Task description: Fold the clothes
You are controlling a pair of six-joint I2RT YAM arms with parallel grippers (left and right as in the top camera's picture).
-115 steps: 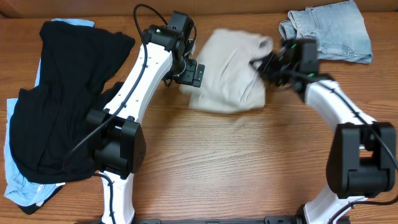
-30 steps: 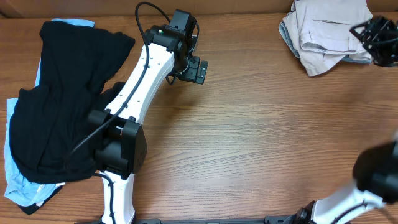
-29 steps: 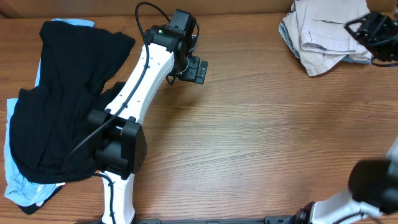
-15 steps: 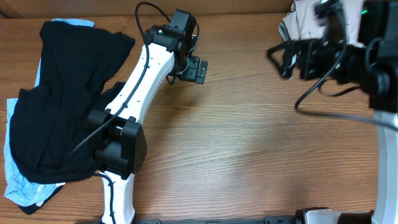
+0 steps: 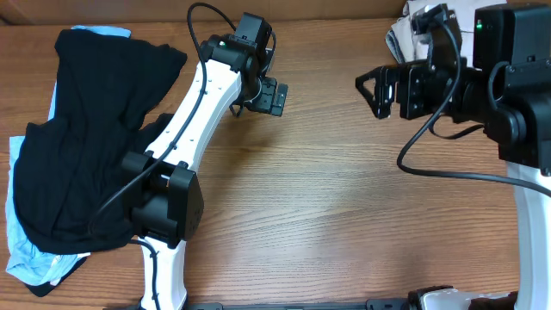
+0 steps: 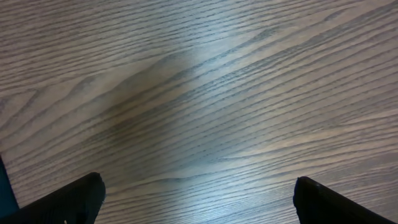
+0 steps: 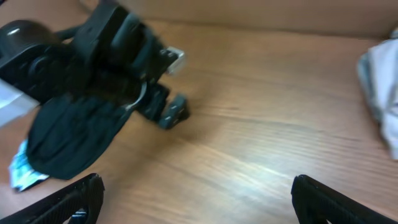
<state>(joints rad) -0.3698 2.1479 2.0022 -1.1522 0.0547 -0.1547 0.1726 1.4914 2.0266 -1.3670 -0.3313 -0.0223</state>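
Note:
The folded beige shorts (image 5: 398,36) lie at the table's back right, mostly hidden behind my raised right arm; their edge also shows in the right wrist view (image 7: 380,81). A black garment (image 5: 86,146) is heaped at the left on a pale-blue one (image 5: 19,258). My right gripper (image 5: 376,90) hangs open high over the table, left of the shorts, with nothing between its fingers (image 7: 68,202). My left gripper (image 5: 274,96) stands open over bare wood at the back centre, its fingertips (image 6: 78,196) wide apart and empty.
The left arm (image 7: 81,50) reaches from the front edge toward the back centre, beside the black heap (image 7: 74,137). Bare wooden tabletop (image 5: 327,198) spreads between the two arms.
The right gripper has let go of the beige shorts at the back right, opened fully, risen and swung left toward the table's middle. The left arm has not moved.

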